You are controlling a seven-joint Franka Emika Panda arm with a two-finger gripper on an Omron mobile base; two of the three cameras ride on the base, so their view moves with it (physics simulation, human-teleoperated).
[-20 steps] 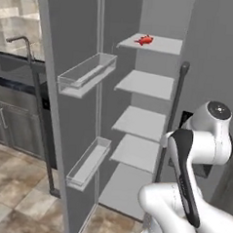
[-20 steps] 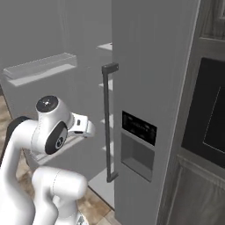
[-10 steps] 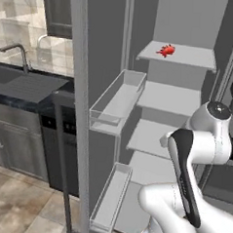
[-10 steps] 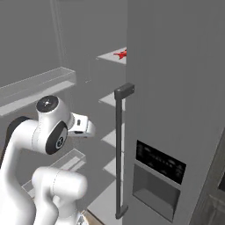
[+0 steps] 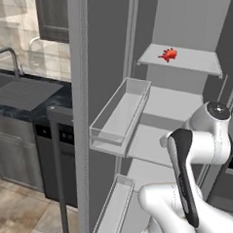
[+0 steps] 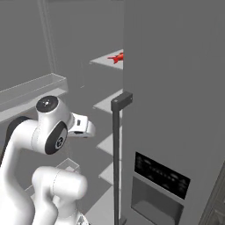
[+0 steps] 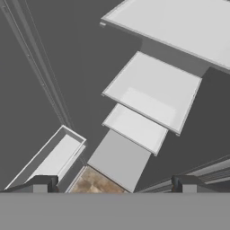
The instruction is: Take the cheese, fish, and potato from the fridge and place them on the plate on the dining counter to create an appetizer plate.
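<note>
The fridge (image 5: 105,59) stands open in front of me, its pale shelves (image 7: 152,94) stepping down into the cavity. The red fish (image 5: 167,54) lies on the upper shelf, also seen as the fish (image 6: 117,57) past the closed door's edge. My gripper (image 7: 114,184) is open with nothing between its fingertips (image 7: 41,183), looking down over the lower shelves well below the fish. My white arm (image 5: 204,143) rises in front of the middle shelves. The cheese, potato, plate and dining counter are out of view.
Clear door bins (image 5: 121,114) jut from the open door on the left. The closed fridge door (image 6: 176,88) with its bar handle (image 6: 116,149) and dispenser panel (image 6: 160,176) stands right. A dark sink counter (image 5: 22,90) and dishwasher (image 5: 58,144) lie far left.
The whole picture has shifted as the base drove closer: the fridge shelves and fish now loom larger. The gripper stays open and the fish has not moved on its shelf.
</note>
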